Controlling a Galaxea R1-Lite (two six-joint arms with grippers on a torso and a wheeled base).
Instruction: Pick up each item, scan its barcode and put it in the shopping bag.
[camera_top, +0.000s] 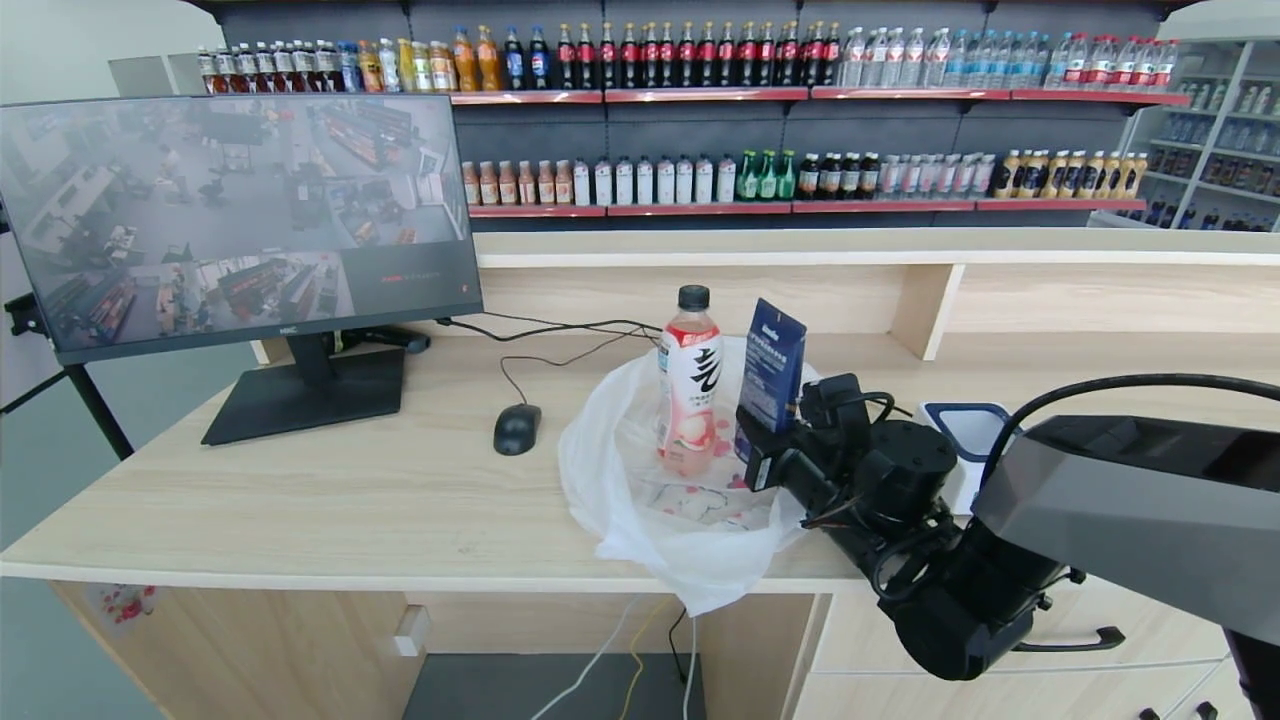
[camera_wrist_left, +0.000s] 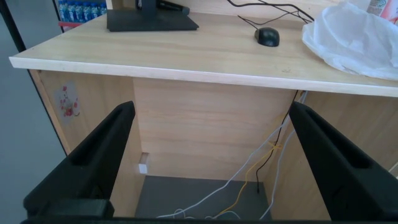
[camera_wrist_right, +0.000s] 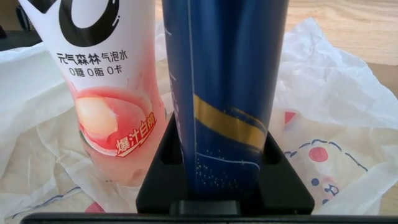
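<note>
Right hand grips blue pack beside bottle over shopping bag; left hand spread.

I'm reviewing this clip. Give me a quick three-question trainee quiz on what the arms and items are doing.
1. True or false: the right claw is shut on the blue packet.
2. What stands upright beside the packet, on the shopping bag? A a green can; B a pink bottle; C a cereal box.
3. Fill in: the left claw, low in front of the counter, is ____ (open or shut).
Key: 1 true; 2 B; 3 open.
</note>
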